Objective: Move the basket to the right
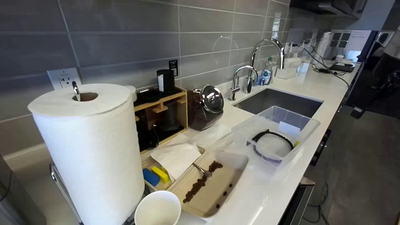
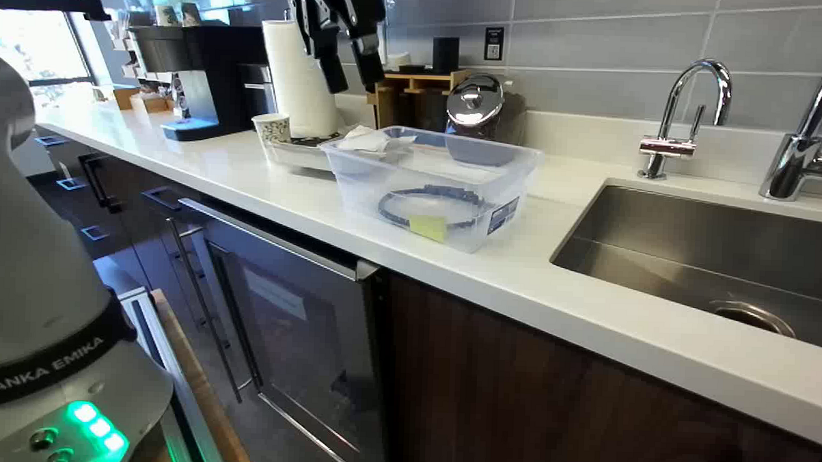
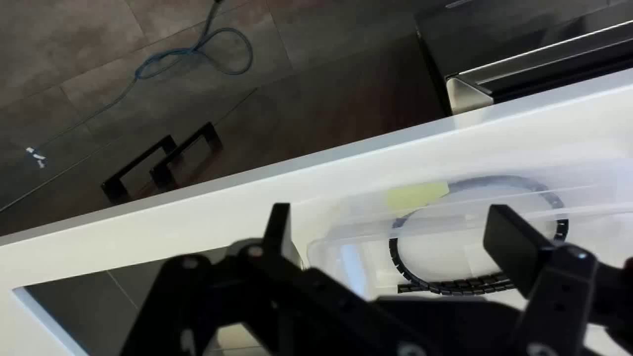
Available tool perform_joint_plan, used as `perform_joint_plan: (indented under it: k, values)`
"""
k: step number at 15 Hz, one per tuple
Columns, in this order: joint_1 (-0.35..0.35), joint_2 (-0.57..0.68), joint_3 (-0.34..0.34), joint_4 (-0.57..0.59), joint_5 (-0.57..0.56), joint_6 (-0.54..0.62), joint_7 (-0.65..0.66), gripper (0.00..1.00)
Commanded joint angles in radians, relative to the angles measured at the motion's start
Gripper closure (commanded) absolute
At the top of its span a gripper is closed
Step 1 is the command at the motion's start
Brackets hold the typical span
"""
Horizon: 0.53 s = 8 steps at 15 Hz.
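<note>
White letters (image 2: 37, 367) on the arm (image 2: 34, 259) read "FRANKA EMIKA"; fingers (image 3: 514, 247) spread wide; the basket (image 2: 365, 181), its label (image 2: 503, 215) illegible, rests on the counter (image 2: 519, 269).

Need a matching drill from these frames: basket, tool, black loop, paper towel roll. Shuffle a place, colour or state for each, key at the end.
Column 1
1. Basket
2. Tool
3. Black loop
4. Paper towel roll

Column 2
A. Lying inside the basket
B. On the counter, beside the sink
C. White, standing upright
D. Open, holding nothing

Pairs: 1-B, 2-D, 3-A, 4-C
</note>
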Motion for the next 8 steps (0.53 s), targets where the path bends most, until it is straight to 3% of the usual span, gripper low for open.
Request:
perform_joint_plan:
  k: [1, 7, 8]
  values:
    - [0.011, 0.001, -0.008, 0.002, -0.008, -0.005, 0.008, 0.00]
    - [0.011, 0.002, -0.008, 0.000, -0.008, -0.005, 0.008, 0.00]
    - [0.022, 0.025, -0.034, 0.001, 0.009, 0.036, -0.007, 0.00]
